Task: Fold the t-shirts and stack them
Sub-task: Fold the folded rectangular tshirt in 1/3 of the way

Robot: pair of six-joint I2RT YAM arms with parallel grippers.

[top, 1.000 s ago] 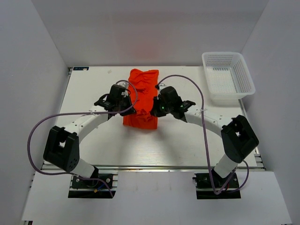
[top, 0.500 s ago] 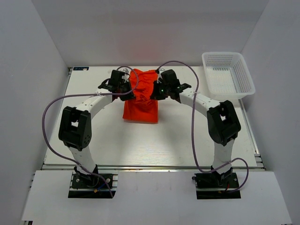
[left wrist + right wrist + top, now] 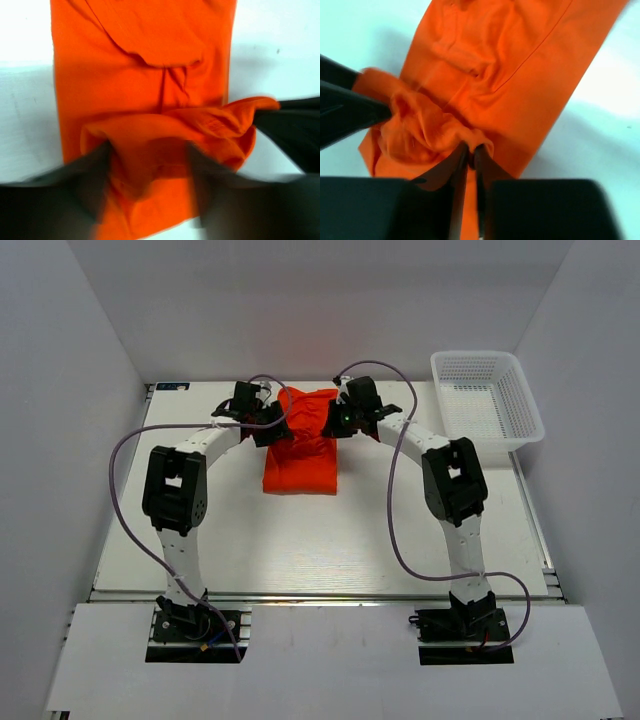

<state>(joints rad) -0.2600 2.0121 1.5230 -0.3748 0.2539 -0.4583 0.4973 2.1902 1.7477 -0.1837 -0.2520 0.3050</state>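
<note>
Bare table (image 3: 300, 540) lies open nearside; white basket (image 3: 487, 400) blocks the far-right corner

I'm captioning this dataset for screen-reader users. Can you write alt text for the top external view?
Two arms reach across a white table, the left tool and right tool releasing opposite sides of an orange t-shirt folded into a narrow strip at the table's centre. A white mesh basket sits at the far right corner.

The top camera looks down from above and behind the arm bases, taking in the whole table (image 3: 200, 540). Each wrist camera sits close over the cloth, facing down. All three share the orange t-shirt (image 3: 303, 445) (image 3: 145, 90) (image 3: 505, 70).
</note>
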